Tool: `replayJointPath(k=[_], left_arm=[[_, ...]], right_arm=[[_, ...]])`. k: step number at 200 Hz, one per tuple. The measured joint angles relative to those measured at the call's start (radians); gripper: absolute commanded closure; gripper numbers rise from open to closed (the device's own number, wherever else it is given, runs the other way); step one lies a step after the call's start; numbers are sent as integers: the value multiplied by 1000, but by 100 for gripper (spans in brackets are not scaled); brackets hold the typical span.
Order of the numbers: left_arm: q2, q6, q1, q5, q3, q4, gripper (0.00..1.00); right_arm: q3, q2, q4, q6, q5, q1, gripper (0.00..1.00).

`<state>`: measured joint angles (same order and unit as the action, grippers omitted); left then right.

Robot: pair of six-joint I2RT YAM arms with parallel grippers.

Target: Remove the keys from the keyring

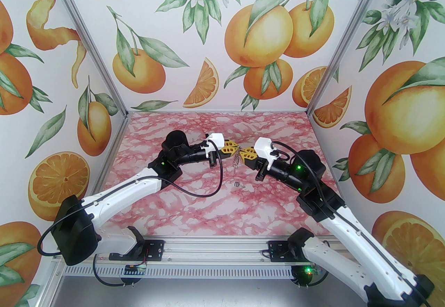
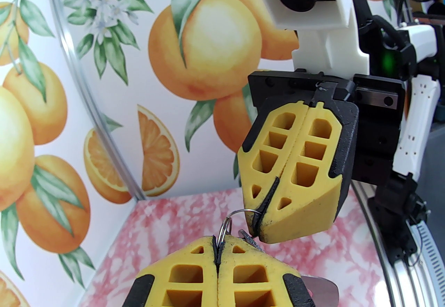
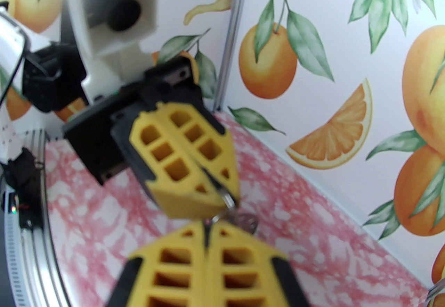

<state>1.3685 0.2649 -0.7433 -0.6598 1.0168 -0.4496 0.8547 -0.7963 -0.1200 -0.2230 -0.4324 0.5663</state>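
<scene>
Nearest the arm bases, one loose key (image 1: 238, 184) lies on the pink marbled table (image 1: 194, 208). Further back and raised above it, the left gripper (image 2: 217, 246) is pinched tight on a small split ring (image 2: 225, 227). It meets the right gripper (image 2: 260, 222) tip to tip, which is clamped on a thin wire ring (image 2: 243, 210). The keyring (image 1: 237, 159) dangles just beneath them.

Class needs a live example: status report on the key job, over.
Left hand and right hand shut, tip to tip above pink marbled table. Between them, thin silvery wire rings pinched, small silvery metal key dangling. Nothing in the way.
</scene>
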Motion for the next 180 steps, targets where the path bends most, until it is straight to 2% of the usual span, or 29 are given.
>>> replayJointPath(k=[91,164,180], left_arm=[[-7,-27,-15,36,0,-6,100],[-8,-25,-26,61,-4,-14,100],[-10,-22,-26,71,-9,-21,100]], right_arm=[[37,-2,-68,-119,95,53,100],[44,-16,-77,-105,113,59,100],[48,-29,-63,-76,116,61,94]])
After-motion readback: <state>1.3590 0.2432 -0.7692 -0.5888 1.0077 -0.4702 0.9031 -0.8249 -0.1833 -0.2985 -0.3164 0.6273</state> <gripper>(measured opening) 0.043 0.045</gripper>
